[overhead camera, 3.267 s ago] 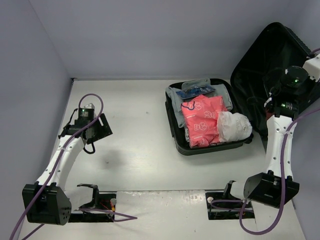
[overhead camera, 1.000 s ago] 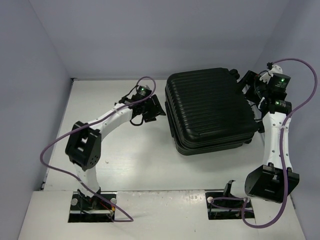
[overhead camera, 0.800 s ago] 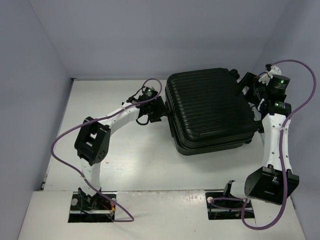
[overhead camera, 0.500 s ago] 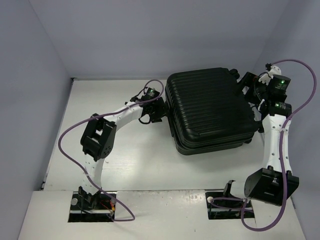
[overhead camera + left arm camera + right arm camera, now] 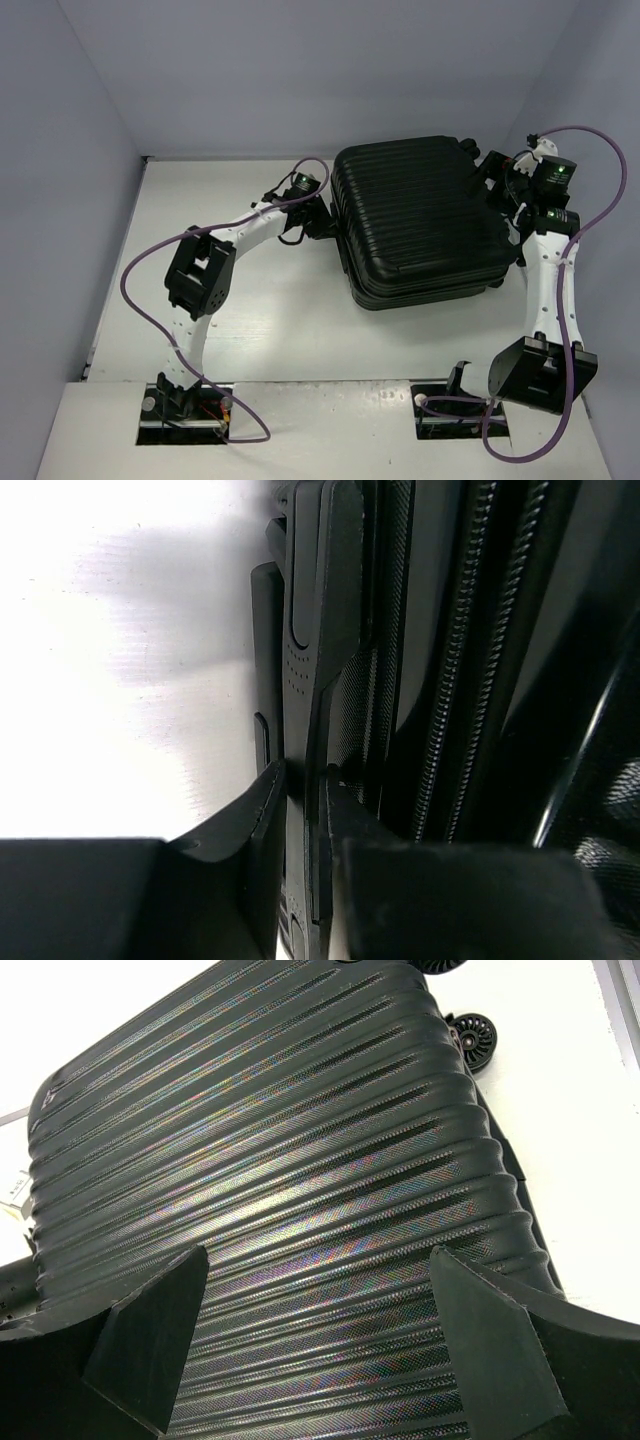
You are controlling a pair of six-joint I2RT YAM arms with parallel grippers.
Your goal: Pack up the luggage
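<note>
Luggage (image 5: pixel 420 215) lies flat on the worktop (image 5: pixel 250 300), right of centre toward the far wall, ribbed lid down and facing up, so packing looks approx. done. Prob. only zipping is left, though I can't tell if the zip (image 5: pixel 440 680) is run. Long axis runs near-to-far, wheels (image 5: pixel 470 1040) seemingly at the right side; left claw (image 5: pixel 325 222) at its left side is pinched on a thin black strip (image 5: pixel 305 610), and right claw (image 5: pixel 500 185) hovers over the lid w/ jaws wide apart, empty.
</note>
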